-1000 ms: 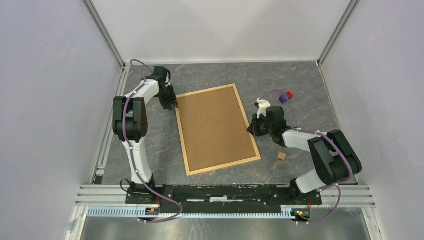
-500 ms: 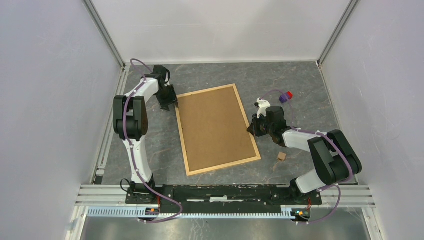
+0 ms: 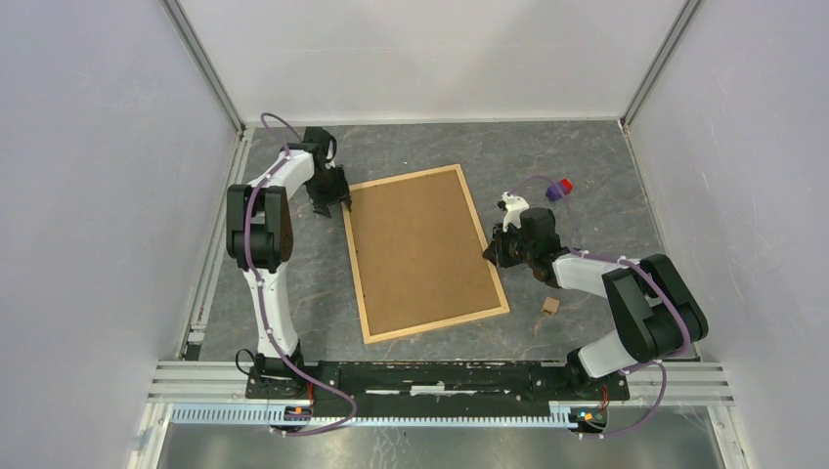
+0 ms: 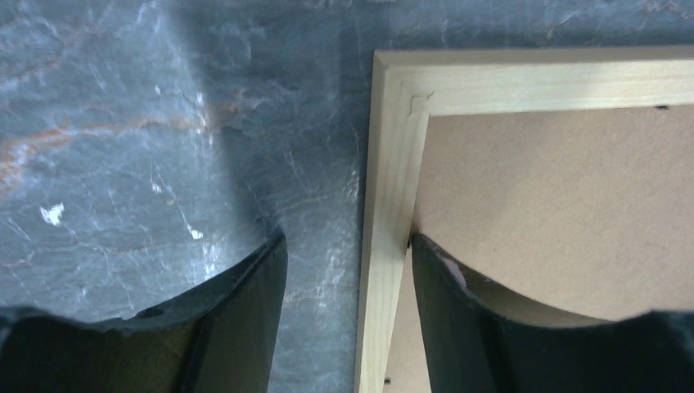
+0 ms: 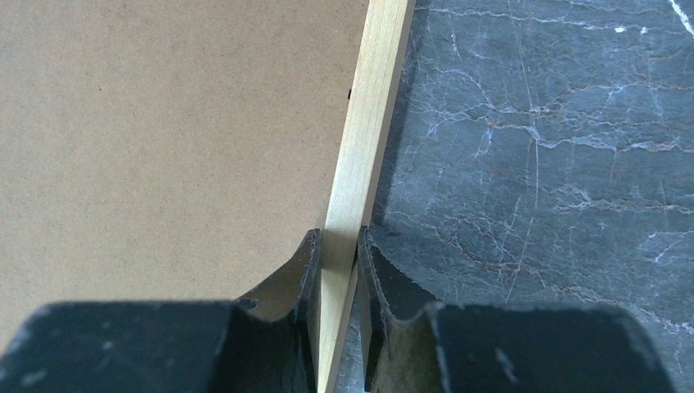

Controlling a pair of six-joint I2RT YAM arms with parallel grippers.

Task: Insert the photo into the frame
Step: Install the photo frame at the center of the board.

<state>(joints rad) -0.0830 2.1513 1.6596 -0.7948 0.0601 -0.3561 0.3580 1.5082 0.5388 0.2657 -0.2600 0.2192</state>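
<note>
The frame lies back side up on the table, its brown fibreboard panel ringed by light wood strips. My left gripper is open at the frame's far left corner. In the left wrist view its jaws straddle the left strip: one finger is over the panel against the strip's inner edge, the other over the table, apart from it. My right gripper is shut on the frame's right strip, which is pinched between its jaws. The photo is not in view.
A small wooden block lies on the table near my right arm. A red and purple object sits at the back right. White walls enclose the table on three sides.
My left arm has shifted slightly, and its gripper has opened wider at the frame's far left corner. The frame and my right gripper have not moved.
</note>
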